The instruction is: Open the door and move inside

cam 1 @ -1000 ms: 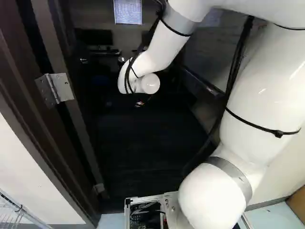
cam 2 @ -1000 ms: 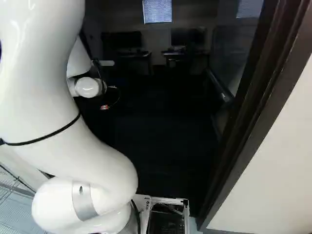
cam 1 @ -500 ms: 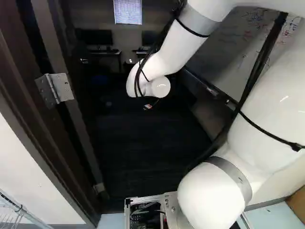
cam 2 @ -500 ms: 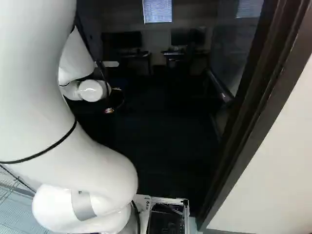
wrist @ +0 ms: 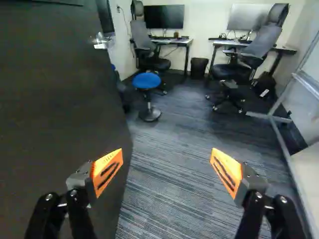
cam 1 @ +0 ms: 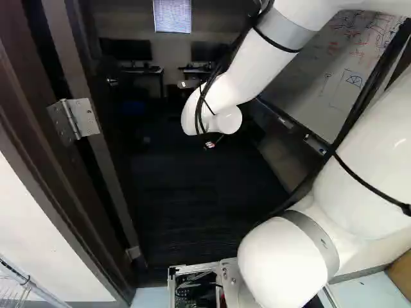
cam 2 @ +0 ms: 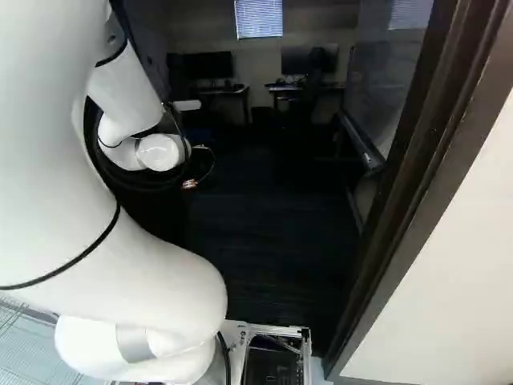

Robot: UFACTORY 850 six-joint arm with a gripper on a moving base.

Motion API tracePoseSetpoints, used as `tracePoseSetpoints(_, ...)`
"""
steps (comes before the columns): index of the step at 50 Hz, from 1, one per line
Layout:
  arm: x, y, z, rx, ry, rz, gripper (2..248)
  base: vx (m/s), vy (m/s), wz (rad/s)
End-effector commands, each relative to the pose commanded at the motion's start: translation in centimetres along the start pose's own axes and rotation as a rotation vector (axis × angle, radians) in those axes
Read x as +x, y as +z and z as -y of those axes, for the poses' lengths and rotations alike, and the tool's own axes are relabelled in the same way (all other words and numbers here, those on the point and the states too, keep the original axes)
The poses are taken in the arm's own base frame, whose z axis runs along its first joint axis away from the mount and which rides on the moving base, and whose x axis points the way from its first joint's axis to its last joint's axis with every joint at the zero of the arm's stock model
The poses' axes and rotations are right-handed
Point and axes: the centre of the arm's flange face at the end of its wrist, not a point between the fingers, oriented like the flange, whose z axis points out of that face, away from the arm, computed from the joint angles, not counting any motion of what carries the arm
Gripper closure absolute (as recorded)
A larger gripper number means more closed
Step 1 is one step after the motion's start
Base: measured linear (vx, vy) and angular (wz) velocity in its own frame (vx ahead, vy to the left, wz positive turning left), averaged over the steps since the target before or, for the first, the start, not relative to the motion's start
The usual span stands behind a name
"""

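The dark door (wrist: 55,109) stands open into the room, beside the gripper (wrist: 166,172) in the wrist view. Its silver lever handle (wrist: 102,42) is farther ahead, apart from the fingers. Both orange-padded fingers are wide apart with nothing between them; one overlaps the door in view. At the left of the left base view are a metal hinge (cam 1: 74,119) and the dark door frame (cam 1: 48,154). The arm's wrist (cam 1: 227,120) reaches through the doorway. The black gripper cannot be made out against the dark room in the base views.
The right door post (cam 2: 425,176) stands beside the opening. Inside are a blue stool (wrist: 146,80), desks with monitors, office chairs (wrist: 254,45), a bin (wrist: 199,67) and carpet (wrist: 164,184). A whiteboard (cam 1: 340,70) lines the right wall.
The arm's wrist has shifted to the right in both base views, and the upper links have swung, uncovering more whiteboard in the left base view. The base and door frame have stayed put.
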Motion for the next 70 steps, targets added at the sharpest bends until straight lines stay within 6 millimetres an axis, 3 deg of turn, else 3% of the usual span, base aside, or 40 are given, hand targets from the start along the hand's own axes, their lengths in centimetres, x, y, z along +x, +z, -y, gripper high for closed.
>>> tracePoseSetpoints(49, -1.0, -2.2, -4.6, -0.087, -0.008, -0.001, 3, 0.000, 0.000, 0.000)
tracePoseSetpoints(70, -1.9, -4.1, -5.7, -0.101, -0.035, -0.003, 3, 0.000, 0.000, 0.000)
